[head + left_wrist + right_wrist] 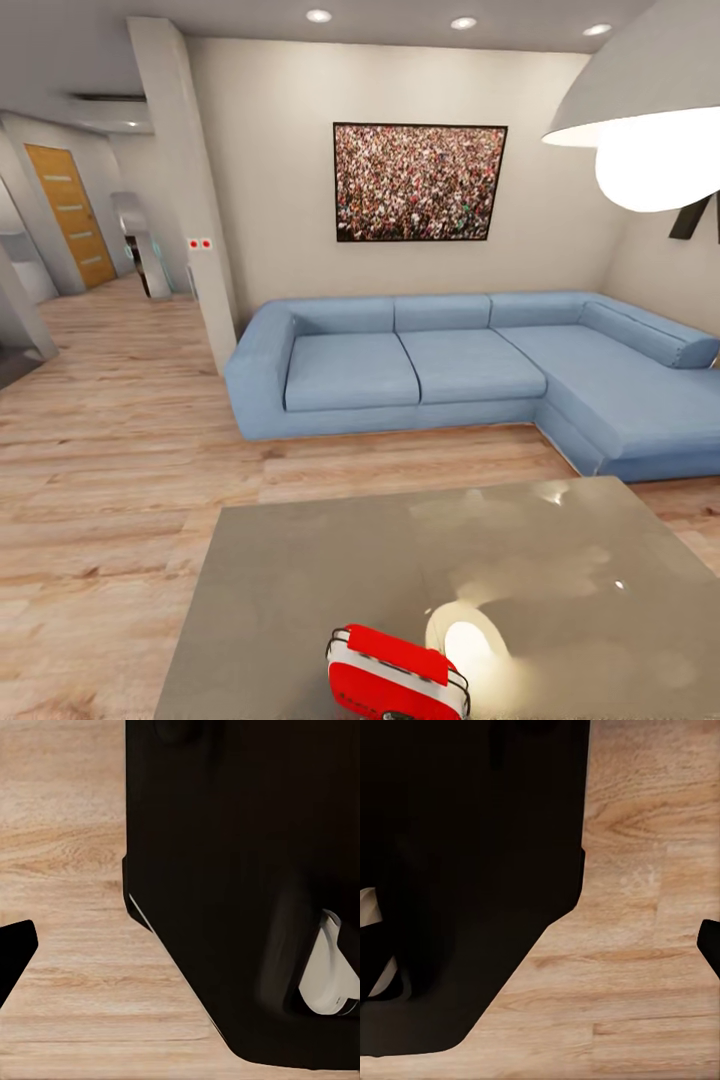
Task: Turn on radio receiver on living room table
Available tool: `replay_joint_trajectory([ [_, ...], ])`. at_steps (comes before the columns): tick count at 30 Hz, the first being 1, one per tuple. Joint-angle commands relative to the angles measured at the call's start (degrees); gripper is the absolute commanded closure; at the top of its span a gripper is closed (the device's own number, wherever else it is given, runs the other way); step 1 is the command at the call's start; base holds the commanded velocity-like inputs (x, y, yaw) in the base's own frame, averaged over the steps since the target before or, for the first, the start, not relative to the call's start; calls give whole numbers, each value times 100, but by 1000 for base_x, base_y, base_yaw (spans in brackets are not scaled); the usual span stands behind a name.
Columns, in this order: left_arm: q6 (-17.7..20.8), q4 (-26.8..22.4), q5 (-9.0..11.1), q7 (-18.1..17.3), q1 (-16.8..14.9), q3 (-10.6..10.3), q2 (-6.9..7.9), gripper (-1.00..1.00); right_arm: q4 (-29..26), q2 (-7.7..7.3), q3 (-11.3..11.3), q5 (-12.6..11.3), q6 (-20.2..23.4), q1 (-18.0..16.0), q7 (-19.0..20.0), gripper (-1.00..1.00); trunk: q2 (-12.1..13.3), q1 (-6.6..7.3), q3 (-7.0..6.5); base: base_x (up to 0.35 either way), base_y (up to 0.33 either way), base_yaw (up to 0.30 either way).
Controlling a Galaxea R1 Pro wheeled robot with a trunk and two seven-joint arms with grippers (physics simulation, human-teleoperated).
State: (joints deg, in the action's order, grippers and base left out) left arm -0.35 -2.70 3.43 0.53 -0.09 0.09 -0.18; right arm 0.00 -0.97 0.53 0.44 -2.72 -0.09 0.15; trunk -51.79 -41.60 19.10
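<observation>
Red casing with a white edge band: the radio receiver [397, 677] is sitting at my 6 o'clock in the head view, on the near edge of the counter [300, 590], partly cut off by the frame. Thin black trim is edging its sides.

The counter's glossy grey top is reflecting the pendant lamp [645, 120], which is hanging at 2 o'clock; a bright glare patch is lying just beside the radio, toward 3 o'clock.

Beyond the counter, at 12 to 3 o'clock, the blue L-shaped sofa [440, 365] is standing against the wall, with the framed crowd photo [420, 182] above it. Light wood floor [110, 470] is running off toward 10 o'clock, where an orange-brown door [70, 215] is showing down the hallway.

My wrist cameras are looking down at the same wood floor past a large dark body part of mine [247, 885]. I cannot tell whether my left or right gripper is open or closed; the fingers are not readable in these views.
</observation>
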Motion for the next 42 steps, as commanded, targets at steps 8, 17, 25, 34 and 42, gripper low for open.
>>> replay_joint_trajectory([
  [8,0,-2,0,0,0,0,0,-100,0,0,0,0,0,0,-4,-100,0,0,74,0,0,0],
  [17,-10,-2,0,0,0,0,0,-100,0,0,0,0,0,0,-7,-100,0,0,158,0,0,0],
  [25,-34,-2,0,0,0,0,1,-100,-1,0,0,0,0,0,-7,-100,0,0,232,0,0,0],
  [34,-28,-345,-4,0,0,-4,-25,-100,-134,-15,-1,5,-72,0,6,-100,0,0,315,0,0,-34],
  [42,-26,-1166,-9,-9,0,-17,-16,-100,-1813,-221,22,186,456,0,8,-100,0,0,389,0,0,-76],
])
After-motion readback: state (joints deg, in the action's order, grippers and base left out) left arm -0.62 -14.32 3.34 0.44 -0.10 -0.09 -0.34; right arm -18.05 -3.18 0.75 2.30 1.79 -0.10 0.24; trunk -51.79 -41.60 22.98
